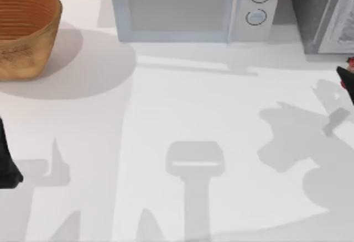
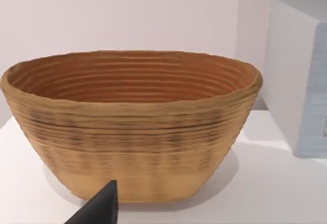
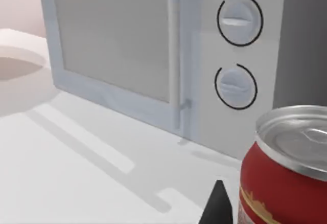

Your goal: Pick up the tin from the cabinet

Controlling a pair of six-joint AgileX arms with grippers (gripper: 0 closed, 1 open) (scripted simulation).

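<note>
Right gripper (image 1: 347, 79) at far right edge, tin (image 3: 286, 168) close against it, grip state unclear. Basket (image 1: 25, 29) far left, hollow bare.

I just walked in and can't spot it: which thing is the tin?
Start at the white microwave at the table's back and go to its right end, past the two knobs. The tin sits close in front of the right claw's camera: small and red with a silvery top, unlike the big brown basket.
</note>
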